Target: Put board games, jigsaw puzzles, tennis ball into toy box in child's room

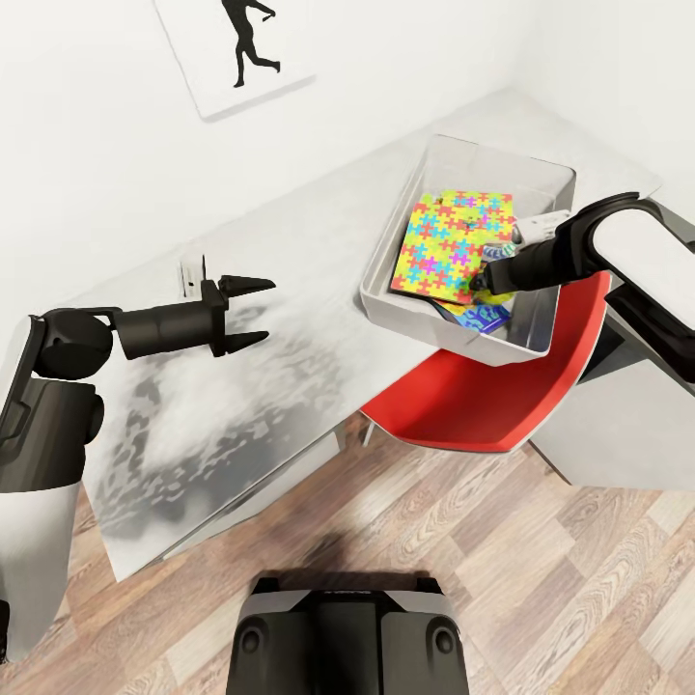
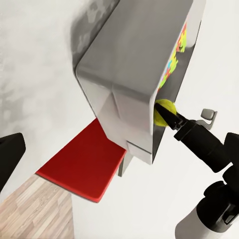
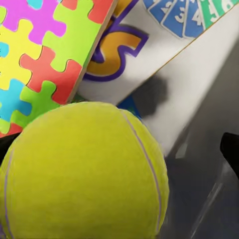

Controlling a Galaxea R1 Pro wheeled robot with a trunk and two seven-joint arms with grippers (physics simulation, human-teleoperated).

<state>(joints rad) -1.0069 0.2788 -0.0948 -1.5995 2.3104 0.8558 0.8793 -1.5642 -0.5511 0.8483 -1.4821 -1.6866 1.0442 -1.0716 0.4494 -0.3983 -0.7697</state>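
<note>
The light grey toy box (image 1: 541, 333) stands on the table (image 1: 290, 241), its front end jutting out over a red chair. Inside it a jigsaw puzzle (image 1: 452, 241) lies tilted on top of a blue-printed board game (image 1: 480, 319). My right gripper (image 1: 492, 275) reaches into the box and is open, letting go of the tennis ball (image 3: 82, 169), which is just above the puzzle (image 3: 45, 55) and a white game box (image 3: 149, 45). The left wrist view shows the ball (image 2: 164, 110) at the right gripper's tip (image 2: 172, 118), by the box wall (image 2: 119, 64). My left gripper (image 1: 265, 310) hovers open over the table's middle, holding nothing.
The red chair (image 1: 483, 405) sits tucked under the table's edge below the box. A small white holder (image 1: 193, 275) stands on the table behind my left gripper. A poster (image 1: 236, 48) hangs on the wall. A grey cabinet (image 1: 618, 425) is at the right, with wood floor (image 1: 541, 579) in front.
</note>
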